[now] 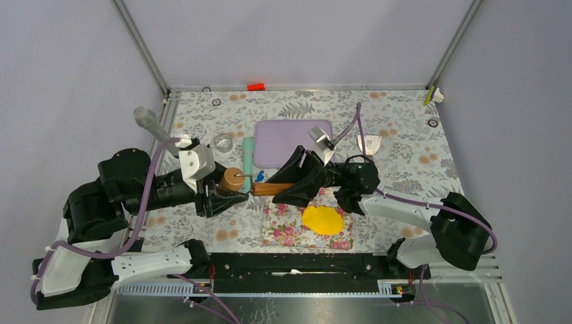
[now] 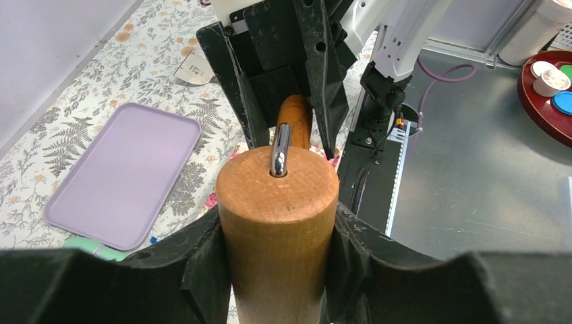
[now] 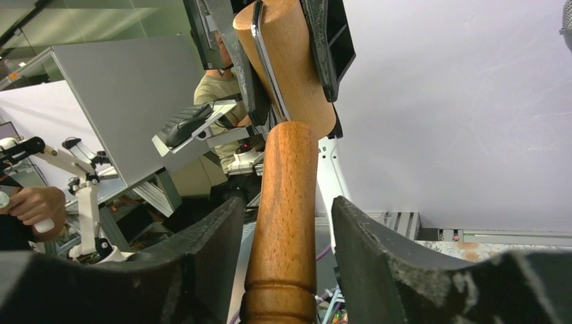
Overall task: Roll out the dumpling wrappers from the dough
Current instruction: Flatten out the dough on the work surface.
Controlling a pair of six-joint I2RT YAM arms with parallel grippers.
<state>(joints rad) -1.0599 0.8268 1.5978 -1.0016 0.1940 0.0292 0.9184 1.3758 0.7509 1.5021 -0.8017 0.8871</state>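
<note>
Rolling pin (image 1: 234,180) lies crosswise, its thick end clamped by the left gripper (image 1: 226,197). The right gripper (image 1: 297,185) straddles the thin handle (jaws apart, not touching). Yellow dough (image 1: 322,219) rests on a flowered cloth (image 1: 280,226) just toward the bases, nearest the right arm.

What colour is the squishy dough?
The dough is bright yellow, clearest in the top view.

No word, brand or number can be read anywhere. Just right of the lilac tray (image 1: 293,142) on the tabletop (image 1: 405,158), a pale flat scraper (image 1: 369,143) carries a small dark print, too small and blurred to make out.
</note>
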